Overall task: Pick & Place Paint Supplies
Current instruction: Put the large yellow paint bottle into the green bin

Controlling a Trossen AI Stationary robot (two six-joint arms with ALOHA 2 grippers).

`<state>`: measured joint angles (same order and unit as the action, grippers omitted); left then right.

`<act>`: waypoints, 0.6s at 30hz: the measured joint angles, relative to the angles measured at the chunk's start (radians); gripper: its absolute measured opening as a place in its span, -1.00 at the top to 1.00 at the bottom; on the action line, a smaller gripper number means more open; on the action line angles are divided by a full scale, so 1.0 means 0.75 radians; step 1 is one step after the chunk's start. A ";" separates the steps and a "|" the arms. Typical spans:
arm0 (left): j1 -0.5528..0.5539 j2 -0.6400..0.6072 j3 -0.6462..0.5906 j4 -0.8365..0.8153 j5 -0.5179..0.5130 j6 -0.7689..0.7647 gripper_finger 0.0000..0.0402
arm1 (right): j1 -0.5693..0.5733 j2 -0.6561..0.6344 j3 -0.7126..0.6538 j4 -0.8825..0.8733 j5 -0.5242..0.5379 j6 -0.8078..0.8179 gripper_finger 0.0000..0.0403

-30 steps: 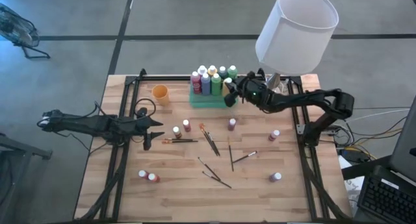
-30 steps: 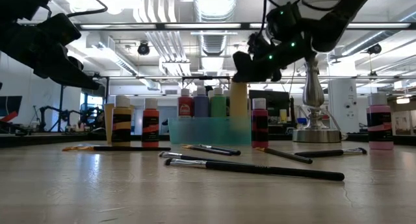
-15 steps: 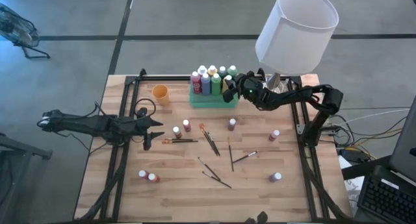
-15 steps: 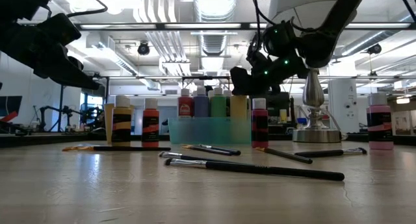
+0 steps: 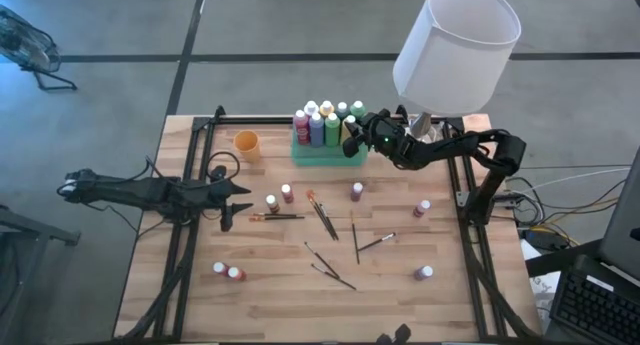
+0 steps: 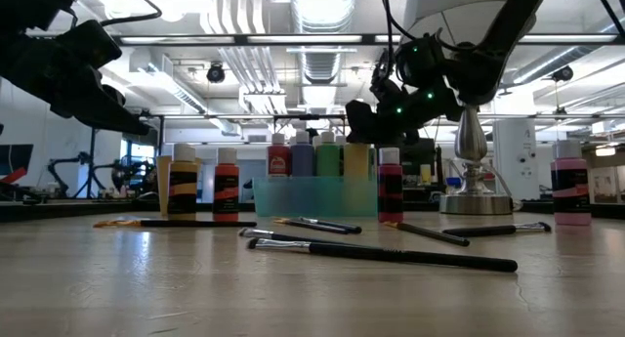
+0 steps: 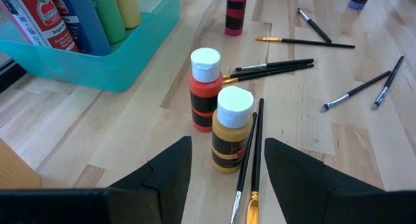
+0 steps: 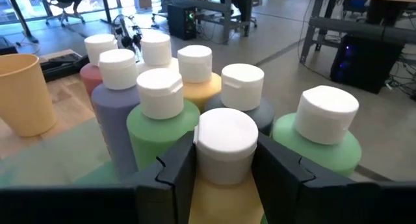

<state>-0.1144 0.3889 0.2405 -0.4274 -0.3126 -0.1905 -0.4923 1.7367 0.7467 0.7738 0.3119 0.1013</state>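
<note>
The wooden table point(image 5: 290, 305) filled most of the high view, with a white lamp shade point(image 5: 458, 47) hanging over its far right corner. The left arm point(image 5: 130, 191) lay low across the left side of the table, and the right arm point(image 5: 470, 150) reached in from the right toward the far edge. There the green tray point(image 5: 328, 155) stood, packed with upright paint bottles point(image 8: 159, 113) in red, purple, green, yellow and grey, all with white caps. An orange cup point(image 5: 246, 143) stood just left of the tray.

The right gripper point(image 8: 224, 160) sat over the tray's right end, its two fingers closed on either side of the white cap of a yellow bottle point(image 8: 226, 185), which stood in the tray among the others.

The left gripper point(image 7: 226, 160) hovered near the table's left middle with its fingers spread apart and holding nothing. Just ahead of it stood an orange-red bottle point(image 7: 205, 89) and an ochre bottle point(image 7: 231, 128), touching or nearly so.

More small bottles point(image 5: 424, 273) stood scattered on the boards, one pair point(image 5: 227, 271) near the front left. Thin dark-handled brushes point(image 5: 323, 217) lay loose across the middle, two of them point(image 7: 252, 152) beside the ochre bottle.
</note>
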 joint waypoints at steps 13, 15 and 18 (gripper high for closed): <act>0.000 0.000 0.000 0.000 0.000 -0.001 0.01 | 0.001 0.000 0.019 -0.001 -0.009 -0.032 0.35; 0.000 0.000 0.000 0.000 0.000 0.000 0.01 | 0.001 0.000 0.021 0.000 -0.010 -0.035 0.35; 0.000 0.000 0.000 0.000 0.000 0.000 0.01 | 0.001 0.000 0.021 0.000 -0.010 -0.035 0.39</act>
<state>-0.1146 0.3889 0.2405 -0.4274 -0.3126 -0.1905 -0.4919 1.7367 0.7628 0.7736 0.3042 0.0753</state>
